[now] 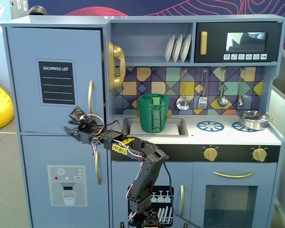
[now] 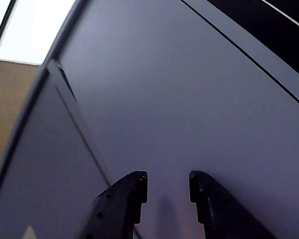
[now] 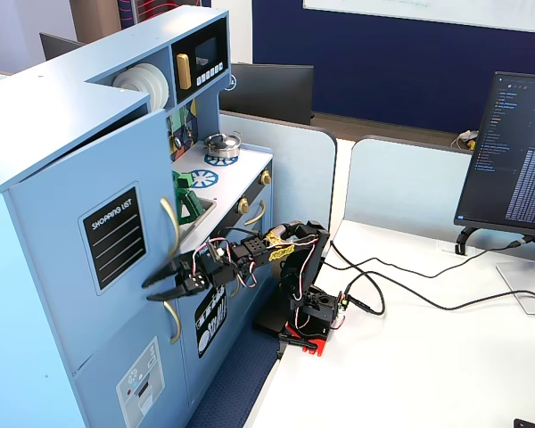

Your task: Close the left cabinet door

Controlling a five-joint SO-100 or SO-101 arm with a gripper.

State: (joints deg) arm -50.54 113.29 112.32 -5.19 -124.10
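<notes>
The left cabinet door [image 1: 52, 47] is a tall light-blue panel with a black "SHOPPING LIST" chalkboard [image 1: 56, 81] and a curved gold handle [image 1: 90, 97]. In a fixed view from the side, the door [image 3: 80, 187] stands slightly ajar, with a dark gap along its top edge. My gripper [image 1: 70, 121] is open and empty, with its tips at the door's lower front, below the handle [image 3: 171, 223]. It also shows in that side fixed view [image 3: 152, 289]. In the wrist view the two black fingers [image 2: 134, 191] spread apart close against the blue door face [image 2: 179, 99].
The lower blue door with the ice-dispenser graphic [image 1: 66, 185] sits under the gripper. A gold phone [image 1: 116, 66], a green basket in the sink [image 1: 153, 113], the microwave [image 1: 237, 42] and a pot [image 1: 252, 118] lie to the right. The arm base [image 3: 303, 316], cables [image 3: 401, 285] and a monitor [image 3: 517, 152] are on the white table.
</notes>
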